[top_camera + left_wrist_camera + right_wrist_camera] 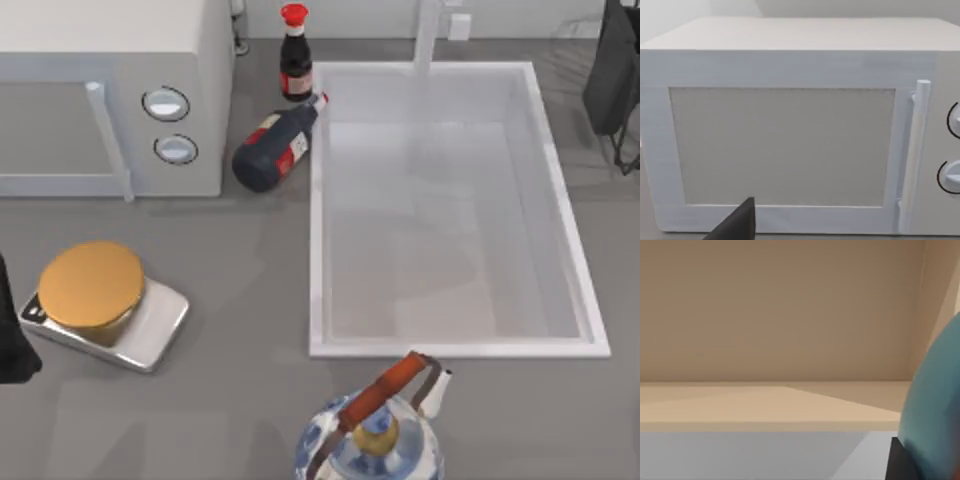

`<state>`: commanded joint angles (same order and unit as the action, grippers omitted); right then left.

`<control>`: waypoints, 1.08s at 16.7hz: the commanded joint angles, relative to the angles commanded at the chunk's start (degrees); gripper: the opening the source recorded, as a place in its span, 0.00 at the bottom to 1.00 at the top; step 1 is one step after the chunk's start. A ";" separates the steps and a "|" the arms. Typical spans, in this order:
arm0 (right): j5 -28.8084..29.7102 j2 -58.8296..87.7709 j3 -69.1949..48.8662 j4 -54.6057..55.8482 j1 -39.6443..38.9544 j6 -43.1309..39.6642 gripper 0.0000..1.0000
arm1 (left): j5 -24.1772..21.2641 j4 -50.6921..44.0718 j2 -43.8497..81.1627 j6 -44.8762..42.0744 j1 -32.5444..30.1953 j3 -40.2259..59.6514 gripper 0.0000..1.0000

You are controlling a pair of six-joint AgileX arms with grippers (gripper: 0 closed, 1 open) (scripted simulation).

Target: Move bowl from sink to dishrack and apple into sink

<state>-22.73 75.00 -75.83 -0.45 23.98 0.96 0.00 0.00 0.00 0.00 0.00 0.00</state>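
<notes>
A smooth, glossy blue curve, probably the bowl (935, 405), sits right against the right gripper; whether it is gripped I cannot tell. Below lies the white rectangular sink (320, 250). The left arm (12, 340) idles before the microwave (790, 135).

Both AgileX arms are matte black with no markings, screws or cables to be made out: the left arm (14, 335) shows as a dark, angular slab, the right arm (613, 75) as little more than a dark gripper finger.
</notes>
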 joint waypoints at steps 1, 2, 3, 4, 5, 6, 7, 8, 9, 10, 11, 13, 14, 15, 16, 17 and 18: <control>0.00 0.00 0.00 0.00 0.00 0.00 0.00 | 0.00 0.00 0.00 0.00 0.00 0.00 1.00; 0.00 0.00 0.00 0.00 0.00 0.00 0.00 | 0.00 0.00 0.00 0.00 0.00 0.00 1.00; 0.19 0.25 -0.15 -0.14 -0.19 0.08 0.00 | 0.00 0.00 0.00 0.00 0.00 0.00 1.00; 0.21 0.32 -0.11 -0.03 -0.20 0.08 0.00 | 0.00 0.00 0.00 0.00 0.00 0.00 1.00; 0.28 0.73 0.10 0.62 -0.26 0.08 0.00 | 0.00 0.00 0.00 0.00 0.00 0.00 1.00; 0.41 1.51 0.51 1.84 -0.39 0.08 0.00 | 0.00 0.00 0.00 0.00 0.00 0.00 1.00; 0.61 2.59 1.11 3.58 -0.58 0.07 0.00 | 0.00 0.00 0.00 0.00 0.00 0.00 1.00; 0.87 3.92 1.88 5.73 -0.82 0.06 0.00 | 0.00 0.00 0.00 0.00 0.00 0.00 1.00; 1.19 5.49 2.82 8.31 -1.12 0.05 0.00 | 0.00 0.00 0.00 0.00 0.00 0.00 1.00; 1.55 7.22 3.90 11.17 -1.45 0.04 0.00 | 0.00 0.00 0.00 0.00 0.00 0.00 1.00; 1.95 9.10 5.10 14.29 -1.83 0.04 0.00 | 0.00 0.00 0.00 0.00 0.00 0.00 1.00; 2.85 13.09 7.81 21.04 -2.67 0.03 0.00 | 0.00 0.00 0.00 0.00 0.00 0.00 1.00; 3.34 15.12 9.27 24.54 -3.13 0.02 0.00 | 0.00 0.00 0.00 0.00 0.00 0.00 1.00; 3.83 17.14 10.75 28.05 -3.59 0.01 0.00 | 0.00 0.00 0.00 0.00 0.00 0.00 1.00; 4.33 19.08 12.23 31.47 -4.06 0.00 0.00 | 0.00 0.00 0.00 0.00 0.00 0.00 1.00; 4.82 20.92 13.68 34.75 -4.51 -0.01 0.00 | 0.00 0.00 0.00 0.00 0.00 0.00 1.00; 5.28 22.63 15.06 37.82 -4.94 -0.02 0.00 | 0.00 0.00 0.00 0.00 0.00 0.00 1.00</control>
<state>-17.45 97.63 -60.77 37.37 19.04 0.95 0.00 0.00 0.00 0.00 0.00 0.00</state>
